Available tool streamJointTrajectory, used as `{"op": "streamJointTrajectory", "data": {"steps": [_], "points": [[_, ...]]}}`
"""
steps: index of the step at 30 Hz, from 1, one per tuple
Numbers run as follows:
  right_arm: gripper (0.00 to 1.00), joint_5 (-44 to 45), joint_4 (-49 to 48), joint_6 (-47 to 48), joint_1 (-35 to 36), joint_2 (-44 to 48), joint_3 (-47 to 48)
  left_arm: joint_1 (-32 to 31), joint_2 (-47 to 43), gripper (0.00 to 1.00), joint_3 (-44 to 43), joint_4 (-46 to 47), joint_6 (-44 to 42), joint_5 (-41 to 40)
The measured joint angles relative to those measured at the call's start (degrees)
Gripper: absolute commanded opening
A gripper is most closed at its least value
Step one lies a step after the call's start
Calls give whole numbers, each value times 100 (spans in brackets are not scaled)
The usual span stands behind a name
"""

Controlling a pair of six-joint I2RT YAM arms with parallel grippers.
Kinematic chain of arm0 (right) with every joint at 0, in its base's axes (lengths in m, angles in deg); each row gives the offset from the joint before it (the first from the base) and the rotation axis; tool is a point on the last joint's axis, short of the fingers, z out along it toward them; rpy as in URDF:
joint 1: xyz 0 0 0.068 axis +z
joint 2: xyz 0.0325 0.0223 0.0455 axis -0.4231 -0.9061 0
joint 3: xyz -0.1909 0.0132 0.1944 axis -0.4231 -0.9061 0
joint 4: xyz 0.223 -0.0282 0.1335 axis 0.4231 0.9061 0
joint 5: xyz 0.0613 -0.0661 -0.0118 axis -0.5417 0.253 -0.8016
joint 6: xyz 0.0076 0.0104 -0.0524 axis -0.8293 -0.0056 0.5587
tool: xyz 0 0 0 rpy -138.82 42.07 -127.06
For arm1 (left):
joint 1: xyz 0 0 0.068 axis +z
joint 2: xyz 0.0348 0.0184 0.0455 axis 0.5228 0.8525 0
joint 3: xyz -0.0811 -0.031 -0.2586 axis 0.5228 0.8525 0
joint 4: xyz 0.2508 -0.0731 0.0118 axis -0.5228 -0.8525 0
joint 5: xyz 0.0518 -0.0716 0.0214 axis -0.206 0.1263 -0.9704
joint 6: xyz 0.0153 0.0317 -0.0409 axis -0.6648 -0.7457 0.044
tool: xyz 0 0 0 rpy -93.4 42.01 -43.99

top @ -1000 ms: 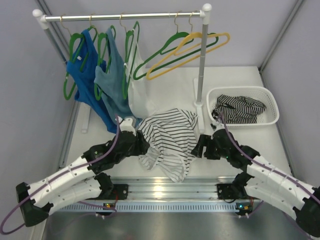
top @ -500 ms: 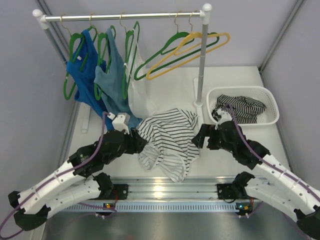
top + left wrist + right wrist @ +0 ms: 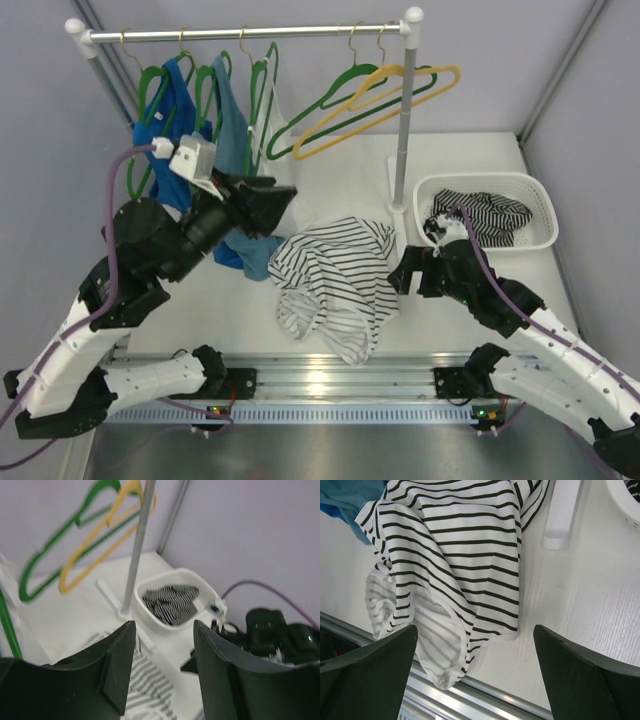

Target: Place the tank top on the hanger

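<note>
Status: tank top not hung yet. The tank top (image 3: 335,285) lies crumpled on the table between my arms, ungripped. My left pincer (image 3: 272,205) is raised, spread, empty. My right pincer (image 3: 474,630) is spread above the garment. The free green hanger (image 3: 340,95) hangs on the rail, just beside the yellow hanger (image 3: 385,105). The rail post (image 3: 403,130) stands close.

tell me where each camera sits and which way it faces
Top external: above and behind, looking down on rack, tank top, left arm, right arm.
Left wrist: raised, facing the basket; open left gripper at the bottom.
Right wrist: looking down on the tank top between the open right gripper.
Shared: top external and left wrist both show the basket.
</note>
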Motion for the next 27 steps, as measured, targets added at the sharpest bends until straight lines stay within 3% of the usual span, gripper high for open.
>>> {"op": "streamJointTrajectory", "data": {"steps": [6,10,17,27], "points": [[99,-2,81,2,0,7,0,175,1731,59,-2083,608,-1357,-627],[99,-7,103,7,0,83,0,1222,2997,59,-3134,608,-1589,-42],[99,-28,162,28,0,315,0,2293,4293,59,-3501,315,-1683,1320],[99,-90,199,26,0,490,-11,2726,4404,58,-3729,356,-1727,2610]]}}
